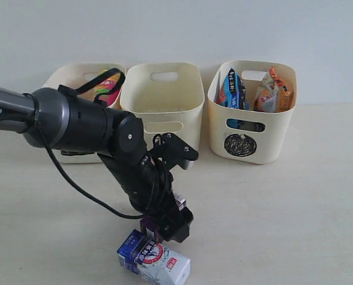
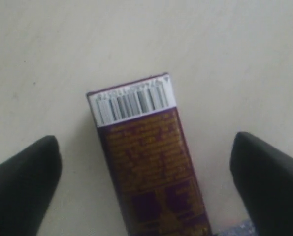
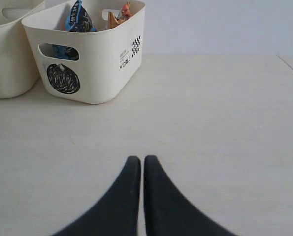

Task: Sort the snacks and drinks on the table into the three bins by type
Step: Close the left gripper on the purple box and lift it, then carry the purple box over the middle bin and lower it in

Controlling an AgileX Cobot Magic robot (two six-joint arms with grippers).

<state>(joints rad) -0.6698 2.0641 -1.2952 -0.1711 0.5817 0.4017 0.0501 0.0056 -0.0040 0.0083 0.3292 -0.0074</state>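
Fingers [image 2: 23, 187] of the left gripper [image 2: 144, 147] are spread astride the small purple rectangular carton [image 2: 151, 177] for a grasp, while the right gripper's [image 3: 139, 167] are pressed together.

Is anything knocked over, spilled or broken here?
Nothing looks spilled or broken. Two drink cartons lie on their sides on the table. The purple carton is between the fingers of the open left hand, which are not touching it. The blue-and-white carton lies slantwise right beside it.

A plain pale grey wall [image 1: 176, 27] rises behind a cream tabletop [image 1: 307, 214] under soft, even light.
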